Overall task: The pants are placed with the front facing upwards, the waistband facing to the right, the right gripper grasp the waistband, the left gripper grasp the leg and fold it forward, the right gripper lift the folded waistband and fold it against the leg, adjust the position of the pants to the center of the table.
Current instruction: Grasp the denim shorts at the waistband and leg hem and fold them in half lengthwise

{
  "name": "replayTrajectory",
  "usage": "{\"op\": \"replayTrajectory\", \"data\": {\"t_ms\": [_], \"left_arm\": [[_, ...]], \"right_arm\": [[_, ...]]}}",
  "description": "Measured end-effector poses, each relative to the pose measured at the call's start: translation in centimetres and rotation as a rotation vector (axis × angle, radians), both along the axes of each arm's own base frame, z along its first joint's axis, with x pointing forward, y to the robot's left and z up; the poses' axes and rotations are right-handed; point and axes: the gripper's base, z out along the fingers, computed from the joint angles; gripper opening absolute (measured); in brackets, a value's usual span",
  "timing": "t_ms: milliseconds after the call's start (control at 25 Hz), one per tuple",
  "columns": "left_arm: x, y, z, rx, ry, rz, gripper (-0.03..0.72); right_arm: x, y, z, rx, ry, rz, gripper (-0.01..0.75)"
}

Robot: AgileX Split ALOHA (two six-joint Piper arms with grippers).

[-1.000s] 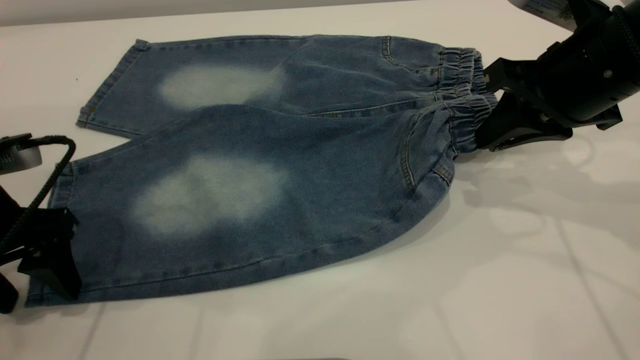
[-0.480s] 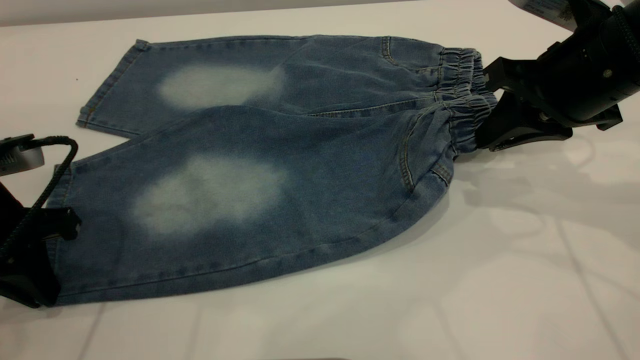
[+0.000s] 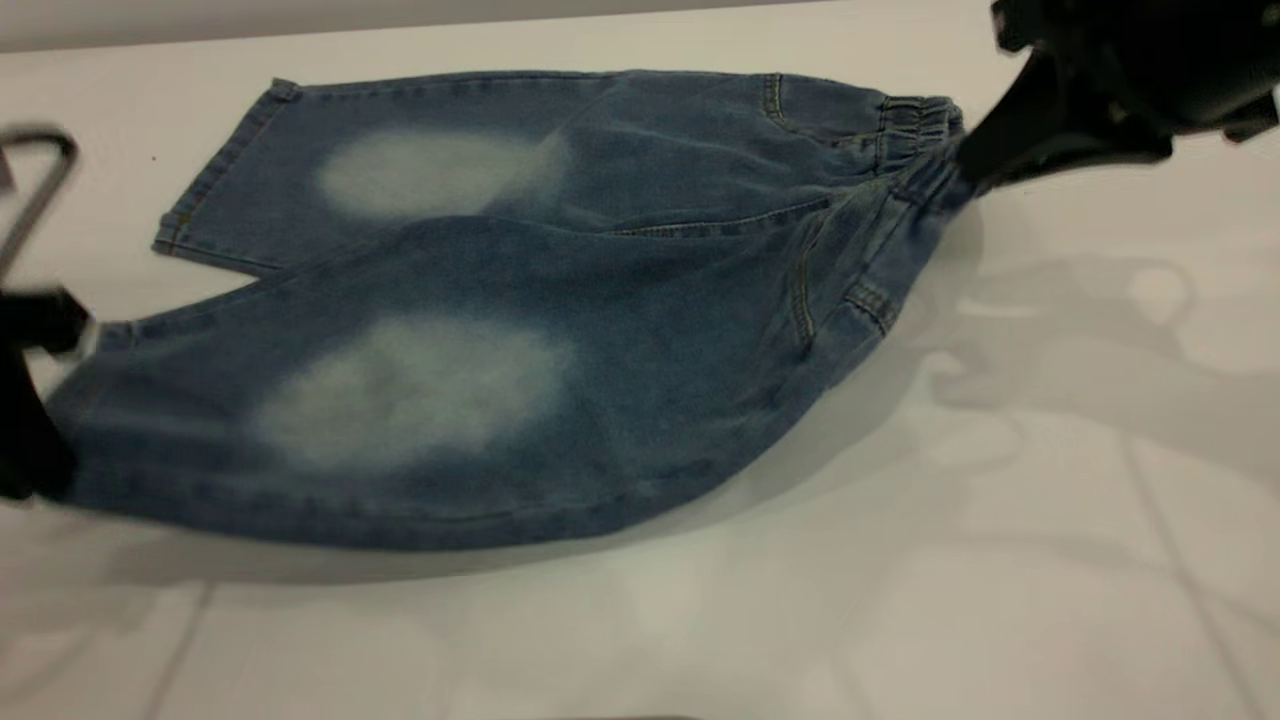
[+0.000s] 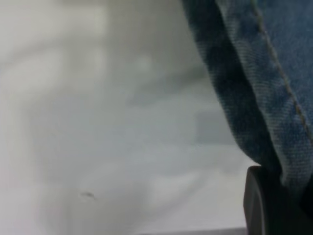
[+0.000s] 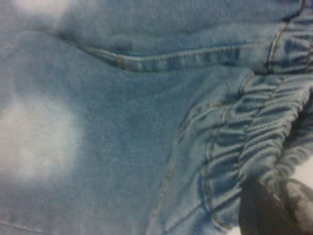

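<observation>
The blue denim pants (image 3: 520, 300) lie across the white table (image 3: 1000, 520), waistband (image 3: 912, 128) to the right. My right gripper (image 3: 968, 165) is shut on the near part of the waistband and holds it raised. The right wrist view shows the puckered waistband (image 5: 244, 142) pinched by a dark fingertip (image 5: 261, 210). At the far left, my left gripper (image 3: 42, 440) is shut on the hem of the near leg. In the left wrist view the leg hem (image 4: 274, 98) hangs from the black finger (image 4: 259, 205). The near leg is off the table and casts a shadow. The far leg lies flat.
The far leg's hem (image 3: 215, 170) rests near the table's back left. A thin dark cable loop (image 3: 40, 170) of the left arm hangs at the left edge. Bare tabletop lies in front of the pants and to their right.
Both grippers have risen, pulling the near leg and near waistband up off the table. The right gripper moved up and back; the near leg now sags in a curve between the two.
</observation>
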Motion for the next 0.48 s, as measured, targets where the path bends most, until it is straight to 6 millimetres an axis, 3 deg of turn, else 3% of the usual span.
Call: {"op": "replayTrajectory", "data": {"t_ms": [280, 480], "left_arm": [[1.7, -0.1, 7.3, -0.001, -0.263, -0.025, 0.053], [4.1, -0.1, 8.4, 0.003, -0.311, -0.028, 0.053]], "right_arm": [[-0.4, -0.1, 2.6, 0.010, -0.065, -0.002, 0.029], [-0.1, -0.4, 1.6, -0.025, -0.048, -0.045, 0.029]]}}
